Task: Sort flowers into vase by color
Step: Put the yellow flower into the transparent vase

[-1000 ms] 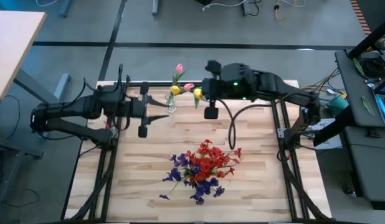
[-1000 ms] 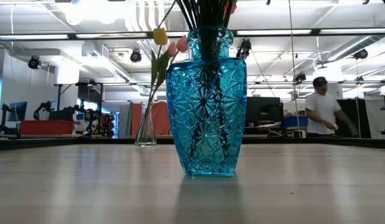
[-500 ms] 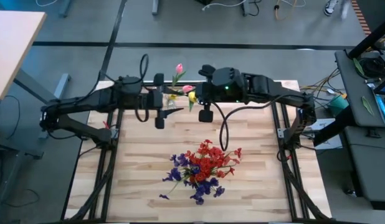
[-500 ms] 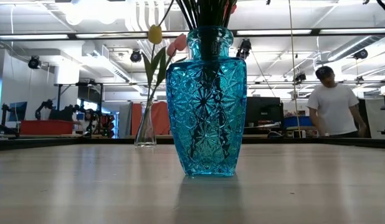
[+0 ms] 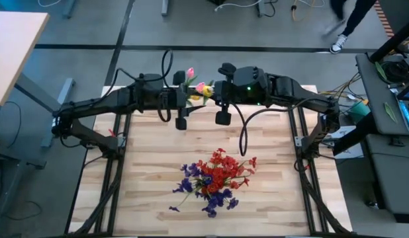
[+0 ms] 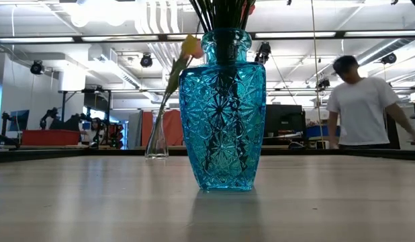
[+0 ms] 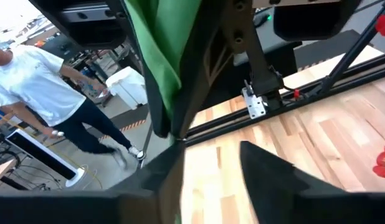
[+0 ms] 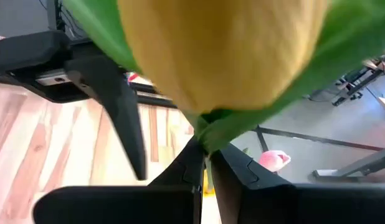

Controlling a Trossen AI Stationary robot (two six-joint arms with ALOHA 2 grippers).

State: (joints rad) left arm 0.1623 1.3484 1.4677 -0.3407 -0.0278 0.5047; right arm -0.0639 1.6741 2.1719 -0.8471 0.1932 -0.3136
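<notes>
A small clear vase (image 6: 156, 141) stands at the table's far middle and holds tulips: a pink one (image 5: 190, 71), another pink one (image 5: 200, 86) and two yellow ones (image 5: 208, 92). My right gripper (image 8: 205, 152) is above it, shut on one yellow tulip (image 8: 223, 50). My left gripper (image 7: 211, 180) is open beside it; a thin green stem (image 7: 179, 186) runs between its fingers, close to one of them, and I cannot tell whether they touch. A blue glass vase (image 6: 223, 107) at the table's middle holds the red and purple clusters (image 5: 214, 178). My right gripper pinches that yellow tulip's stem (image 8: 205, 148) between its two fingers, just under the bloom and its leaves. The fingers come from the table's right side, across the stem. The tulip leans, and its stem runs down to the clear vase (image 6: 160, 114).
The blue vase with its bunch stands nearer than the two grippers, with bare wood (image 5: 145, 185) on either side of it. Black frame rails (image 5: 297, 165) run along the table's left and right sides. A person (image 6: 362, 107) moves in the room beyond the table.
My left gripper has gone toward the table's right edge, up to the clear vase and the tulip stems. In the low view a yellow tulip's head has tipped over toward the blue vase. The person behind the table has walked across.
</notes>
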